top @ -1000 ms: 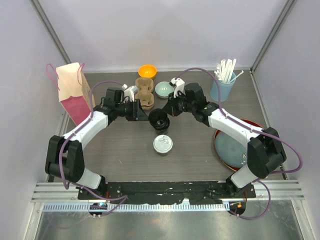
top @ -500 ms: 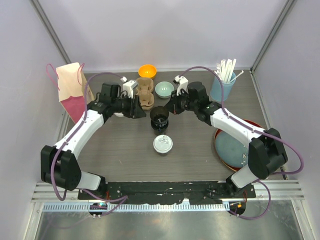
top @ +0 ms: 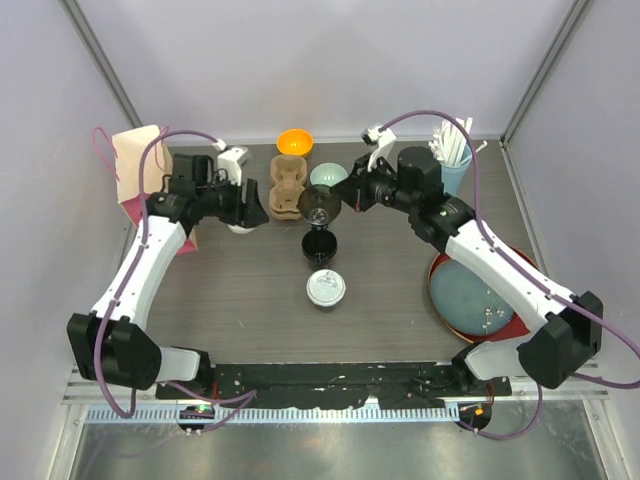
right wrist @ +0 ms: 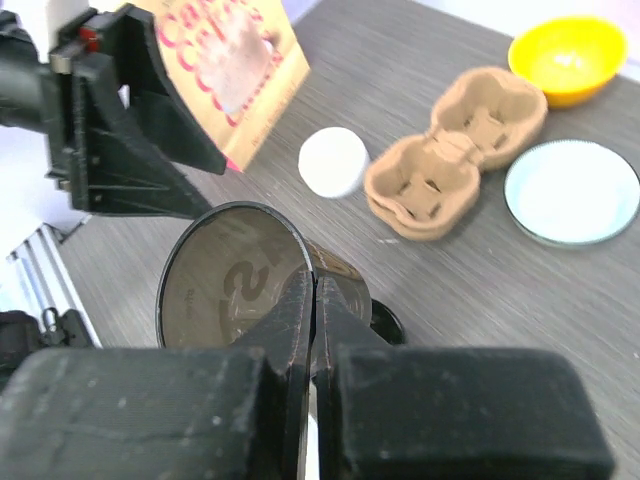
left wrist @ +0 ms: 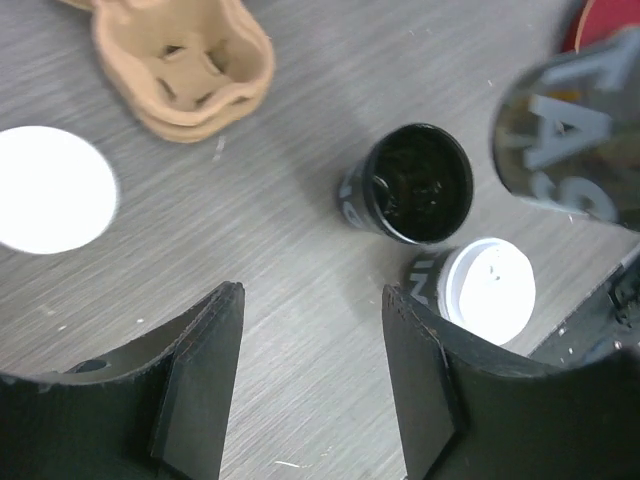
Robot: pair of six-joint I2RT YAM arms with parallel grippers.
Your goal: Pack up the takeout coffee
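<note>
Only right wrist; pinched cup (right wrist: 225, 285) rim

Looking down from above, the right arm's fingers (top: 346, 196) had a lidless black cup (top: 319, 205) pinched, lifted off the surface (top: 230, 290) and held roughly upright, just right of the cardboard carrier (top: 288, 186). Just near of it, a second open black cup (top: 320, 245) stood upright, and a white-lidded cup (top: 326, 288) sat nearer than that. The left arm's fingers (top: 252, 205) hung left of the carrier, close to the pink bag (top: 140, 185).
</note>
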